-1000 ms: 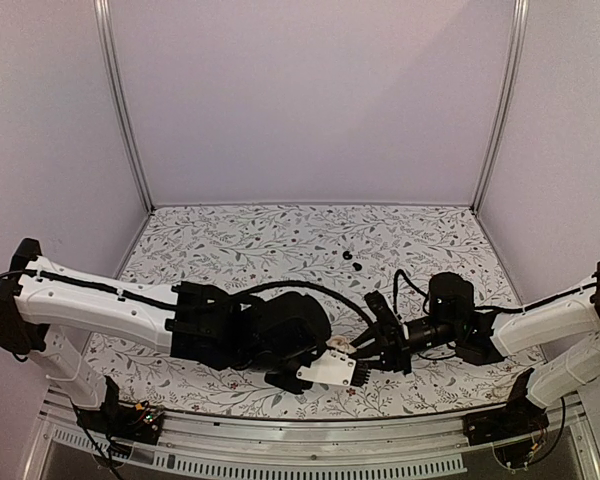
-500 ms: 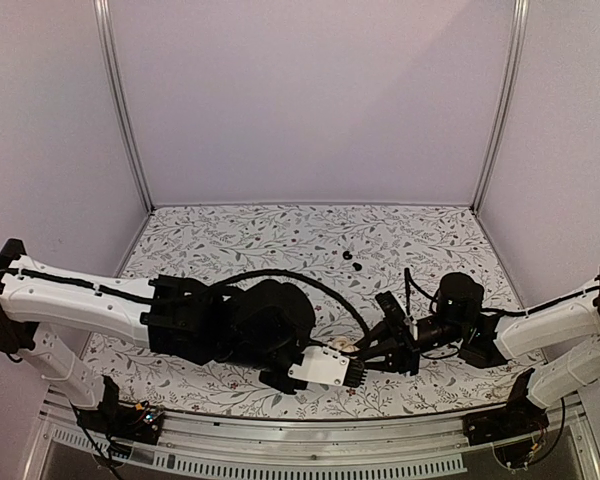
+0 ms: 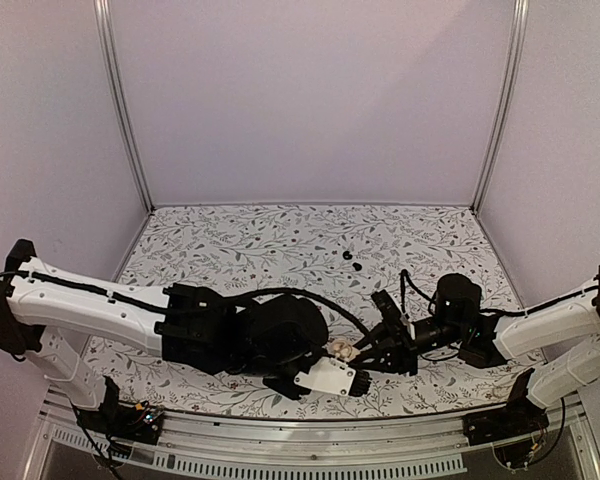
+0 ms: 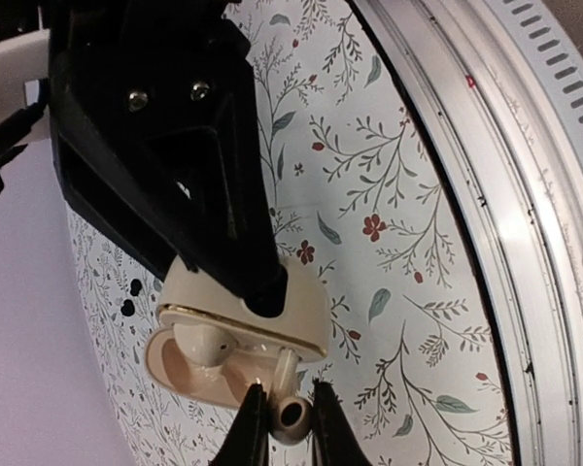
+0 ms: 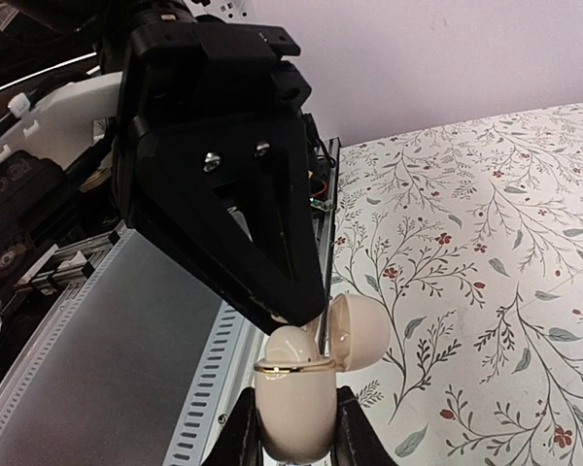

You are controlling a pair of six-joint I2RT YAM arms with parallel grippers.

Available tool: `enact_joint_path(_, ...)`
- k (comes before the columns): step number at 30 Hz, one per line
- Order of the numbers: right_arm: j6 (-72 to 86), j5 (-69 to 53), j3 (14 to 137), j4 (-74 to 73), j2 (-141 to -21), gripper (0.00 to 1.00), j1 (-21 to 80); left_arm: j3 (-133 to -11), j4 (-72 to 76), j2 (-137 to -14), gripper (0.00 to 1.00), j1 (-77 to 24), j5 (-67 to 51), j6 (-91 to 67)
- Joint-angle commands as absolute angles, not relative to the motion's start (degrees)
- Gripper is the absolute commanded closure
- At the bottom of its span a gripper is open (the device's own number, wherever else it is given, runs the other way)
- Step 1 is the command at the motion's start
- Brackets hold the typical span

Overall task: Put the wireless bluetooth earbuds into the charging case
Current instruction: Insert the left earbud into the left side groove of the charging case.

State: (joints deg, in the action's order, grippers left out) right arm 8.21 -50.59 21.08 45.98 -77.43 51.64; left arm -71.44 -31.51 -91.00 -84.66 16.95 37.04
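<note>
Left jaws edged right with a cream earbud (black buds [image 3: 346,256] beyond).

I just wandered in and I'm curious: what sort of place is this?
Probably a robot test booth in a lab: plain walls held by metal posts, and a left arm and a right arm bolted at the near edge of a flower-patterned table.
</note>
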Motion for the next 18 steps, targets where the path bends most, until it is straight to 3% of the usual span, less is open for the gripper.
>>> enact_joint_path(1,9.82,-49.97,23.82,51.19,-77.68,1.00,52.47,-73.23,-31.20,-94.00,0.96,-85.74,19.50,37.19)
enact_joint_path(18,13.50,-46.95,20.82,59.61,-77.63,1.00,52.47,-73.05,-30.48,-94.00,0.93,-85.75,22.19,35.17)
